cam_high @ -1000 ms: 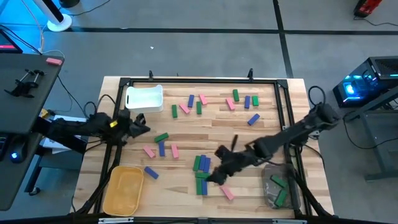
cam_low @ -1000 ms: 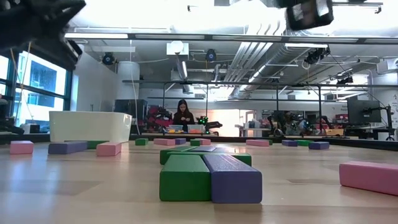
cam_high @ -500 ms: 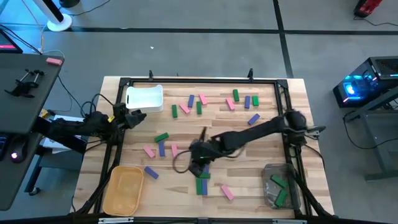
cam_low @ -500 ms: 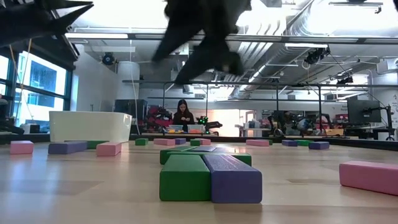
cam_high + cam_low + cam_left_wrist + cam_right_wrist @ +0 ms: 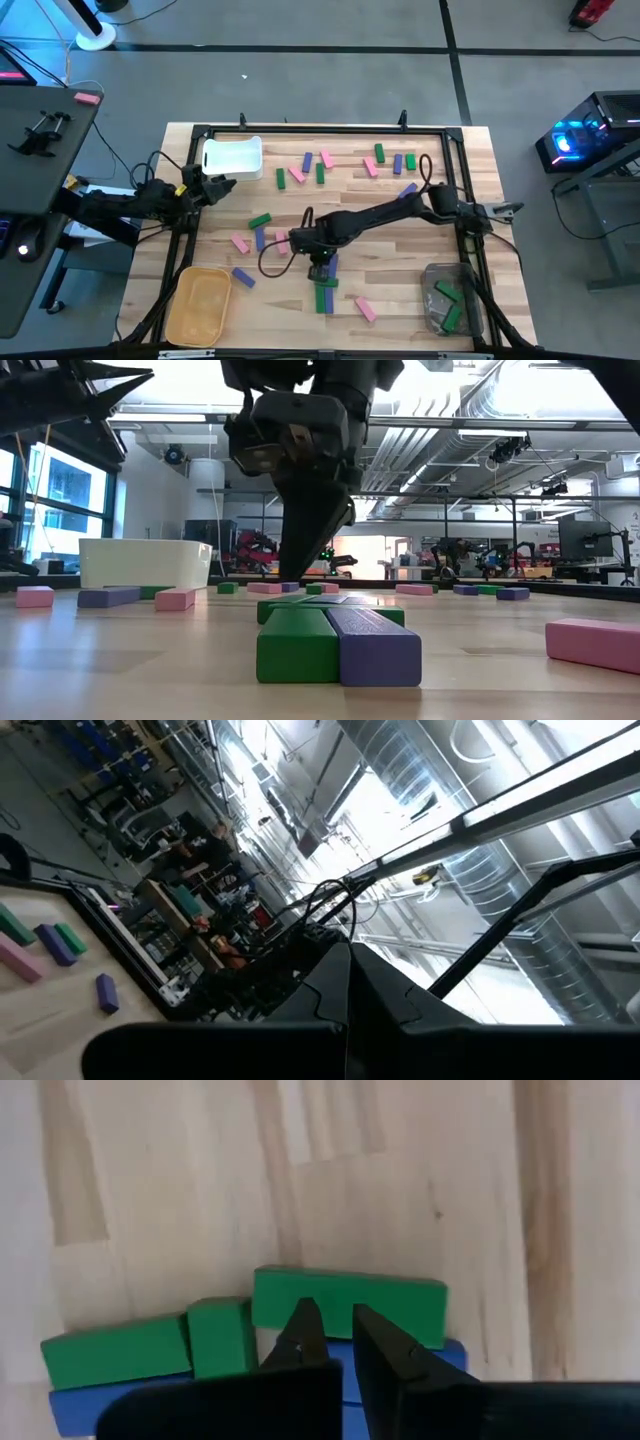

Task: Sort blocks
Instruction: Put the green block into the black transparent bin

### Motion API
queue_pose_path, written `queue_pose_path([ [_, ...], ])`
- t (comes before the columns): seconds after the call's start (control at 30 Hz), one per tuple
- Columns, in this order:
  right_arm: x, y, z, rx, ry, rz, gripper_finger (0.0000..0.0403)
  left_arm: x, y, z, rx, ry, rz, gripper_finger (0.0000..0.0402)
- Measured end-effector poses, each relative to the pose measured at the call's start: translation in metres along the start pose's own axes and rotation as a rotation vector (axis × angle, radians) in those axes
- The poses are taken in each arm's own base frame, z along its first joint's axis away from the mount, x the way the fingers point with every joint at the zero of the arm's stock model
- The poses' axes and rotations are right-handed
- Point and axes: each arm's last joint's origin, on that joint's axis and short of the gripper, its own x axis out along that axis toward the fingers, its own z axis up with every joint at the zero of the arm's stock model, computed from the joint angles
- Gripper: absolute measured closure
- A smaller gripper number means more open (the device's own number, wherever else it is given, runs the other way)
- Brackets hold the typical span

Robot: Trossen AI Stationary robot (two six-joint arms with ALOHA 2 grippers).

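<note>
Green, pink and blue-purple blocks lie flat across the wooden table (image 5: 440, 215). A cluster of green and blue-purple blocks (image 5: 325, 283) sits near the table's middle; the low view shows a green one (image 5: 297, 645) beside a blue-purple one (image 5: 375, 650). My right gripper (image 5: 318, 262) points down over the cluster's far end, shut. In the right wrist view it (image 5: 335, 1322) stands over a green block (image 5: 400, 1305) with nothing between the fingers. In the low view its tips (image 5: 295, 573) stop just above the blocks. My left gripper (image 5: 224, 186) waits, shut, beside the white bin (image 5: 232, 157).
A yellow bin (image 5: 198, 305) stands at the near left. At the near right, a clear bin (image 5: 445, 300) holds green blocks. More blocks lie along the far side (image 5: 320, 165) and left of the cluster (image 5: 258, 232). A pink block (image 5: 365, 310) lies near the front edge.
My right gripper has swung from the cluster's right side toward the table's left, come down over the far end of the green and blue-purple cluster, and shut. My left gripper has gone a little toward the far edge. No block has moved.
</note>
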Motion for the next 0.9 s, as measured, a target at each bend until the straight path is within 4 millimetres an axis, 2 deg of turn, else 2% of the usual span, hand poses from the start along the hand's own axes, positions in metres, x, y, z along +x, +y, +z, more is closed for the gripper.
queue_pose_path([
  [0.37,0.000,-0.008,0.005,-0.046,-0.027,-0.020,0.0403,0.000,0.002,-0.002,0.007,0.016,0.020,0.0401],
  [0.57,0.013,-0.020,-0.002,-0.016,0.004,-0.029,0.0403,0.000,0.002,-0.001,0.006,-0.002,0.033,0.0401],
  [0.73,0.015,-0.024,-0.003,-0.018,-0.001,-0.051,0.0403,0.000,0.002,-0.001,0.007,-0.004,0.034,0.0401],
  [0.83,0.013,-0.035,0.001,0.000,-0.032,-0.124,0.0403,0.000,0.002,-0.001,0.007,-0.014,0.043,0.0401],
  [0.9,0.009,-0.052,0.007,0.035,-0.059,-0.194,0.0403,0.000,0.003,0.000,0.006,-0.025,0.052,0.0401],
])
